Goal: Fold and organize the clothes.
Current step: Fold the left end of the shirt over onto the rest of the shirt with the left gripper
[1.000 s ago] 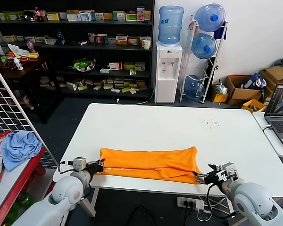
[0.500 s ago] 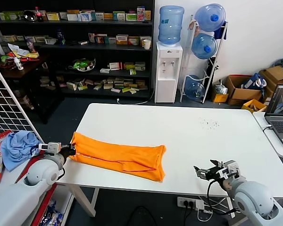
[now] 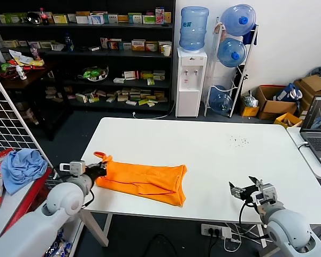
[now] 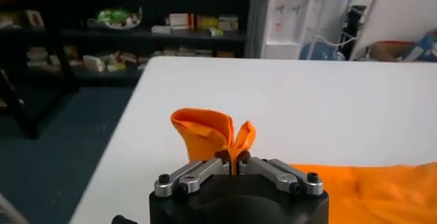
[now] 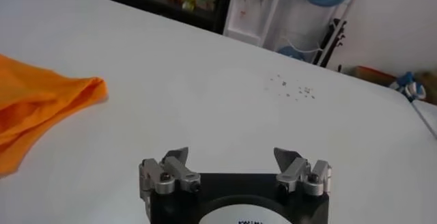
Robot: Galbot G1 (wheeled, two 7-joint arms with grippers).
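White table point(image 3: 203, 155) before dark shelves point(image 3: 91, 53) bears a rumpled orange T-shirt point(image 3: 144, 179), its left end pinched by the left gripper point(image 3: 100, 170); the right gripper point(image 3: 241, 191) gapes empty.

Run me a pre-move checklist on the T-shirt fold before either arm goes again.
1. Left gripper shut on the orange T-shirt: ok.
2. Pinched corner lifted off the white table: ok.
3. Right gripper open and holding nothing: ok.
4. Right gripper apart from the shirt, by the table's near edge: ok.
5. Shirt wholly on the table: ok.
6. Fold neat and flat: not ok, bunched and slanted.
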